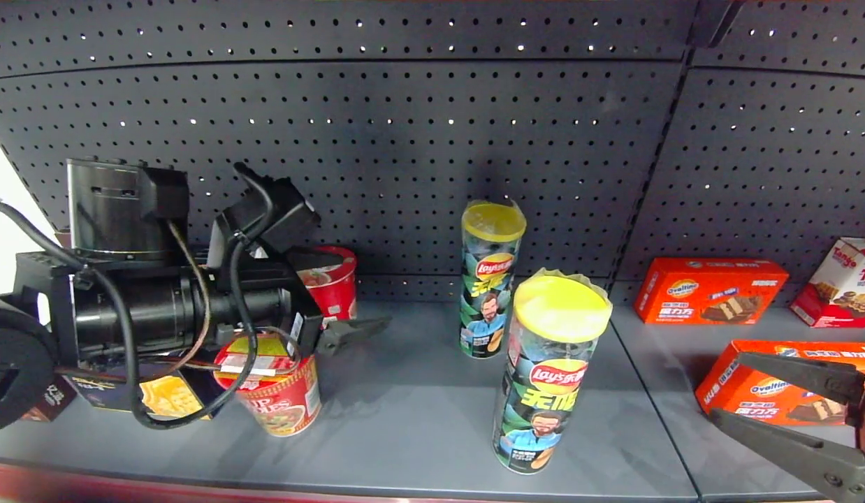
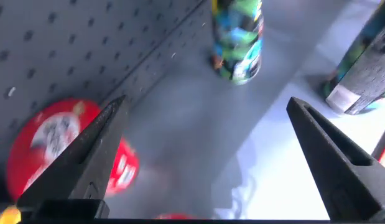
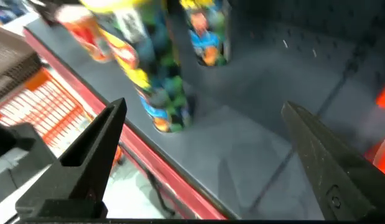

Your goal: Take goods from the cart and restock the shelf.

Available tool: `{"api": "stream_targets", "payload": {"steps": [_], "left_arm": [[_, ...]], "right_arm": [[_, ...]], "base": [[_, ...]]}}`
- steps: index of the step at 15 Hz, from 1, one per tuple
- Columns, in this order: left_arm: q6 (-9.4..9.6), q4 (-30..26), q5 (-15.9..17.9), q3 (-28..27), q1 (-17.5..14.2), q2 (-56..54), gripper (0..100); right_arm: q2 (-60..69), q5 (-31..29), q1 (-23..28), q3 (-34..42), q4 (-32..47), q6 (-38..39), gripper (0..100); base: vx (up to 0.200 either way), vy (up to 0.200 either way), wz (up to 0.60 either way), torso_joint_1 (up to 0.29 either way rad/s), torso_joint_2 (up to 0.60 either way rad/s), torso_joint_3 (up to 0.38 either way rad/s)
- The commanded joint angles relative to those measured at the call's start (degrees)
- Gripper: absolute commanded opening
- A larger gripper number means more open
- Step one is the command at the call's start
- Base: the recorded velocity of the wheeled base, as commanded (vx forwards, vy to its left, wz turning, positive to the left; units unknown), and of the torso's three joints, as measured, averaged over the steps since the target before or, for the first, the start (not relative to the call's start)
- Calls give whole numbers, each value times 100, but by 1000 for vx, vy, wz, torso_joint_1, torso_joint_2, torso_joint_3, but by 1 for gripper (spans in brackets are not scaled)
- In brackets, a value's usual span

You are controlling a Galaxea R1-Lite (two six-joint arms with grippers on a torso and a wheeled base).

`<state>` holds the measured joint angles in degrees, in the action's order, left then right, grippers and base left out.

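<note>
Two tall chip cans with yellow lids stand upright mid-shelf, the near can [image 1: 551, 370] in front of the far can [image 1: 490, 279]. My left gripper [image 1: 355, 328] hangs open at the shelf's left, above a red cup of noodles [image 1: 275, 384] and beside a second cup [image 1: 332, 279] at the back. The left wrist view has the open gripper [image 2: 208, 106] with a red cup [image 2: 52, 143] by one finger and a can [image 2: 239, 37] farther off. Low at the right, my right gripper [image 1: 729, 388] is open and holds nothing. The right wrist view shows it [image 3: 204, 109] facing the near can [image 3: 158, 68].
Orange snack boxes [image 1: 708, 290] [image 1: 775, 391] and a white-and-red box [image 1: 848, 283] lie on the right shelf section. A dark box [image 1: 160, 395] sits under my left arm. Bare grey shelf [image 1: 418, 419] lies between cups and cans. An orange cart basket [image 3: 43, 106] is below the shelf edge.
</note>
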<state>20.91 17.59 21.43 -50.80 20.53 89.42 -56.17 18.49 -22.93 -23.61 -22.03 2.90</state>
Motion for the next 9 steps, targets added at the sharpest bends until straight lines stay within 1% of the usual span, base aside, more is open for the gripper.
{"api": "stream_targets", "payload": {"steps": [1,2,4,5,7,8,9], "left_arm": [[-43,192,-148,343,-49,-408,100],[-34,245,-139,422,-102,-469,100],[-34,315,-104,756,-286,-803,100],[-34,280,-104,764,-330,-891,100],[-34,218,-139,738,-585,-996,100],[-16,218,-183,756,-735,-996,100],[-16,262,-280,773,-778,-1005,100]], "right_arm": [[-403,-390,43,15,-3,-9,100],[-544,-522,43,6,-12,-26,100],[-763,-636,8,-56,14,-422,100],[-772,-645,8,-73,6,-483,100],[-807,-759,-18,-144,23,-510,100],[-913,-891,-62,-126,6,-510,100],[-948,-1102,-133,-56,6,-510,100]], "base": [[0,0,0,0,0,0],[0,0,0,0,0,0],[0,0,0,0,0,0],[0,0,0,0,0,0],[0,0,0,0,0,0],[0,0,0,0,0,0],[0,0,0,0,0,0]]}}
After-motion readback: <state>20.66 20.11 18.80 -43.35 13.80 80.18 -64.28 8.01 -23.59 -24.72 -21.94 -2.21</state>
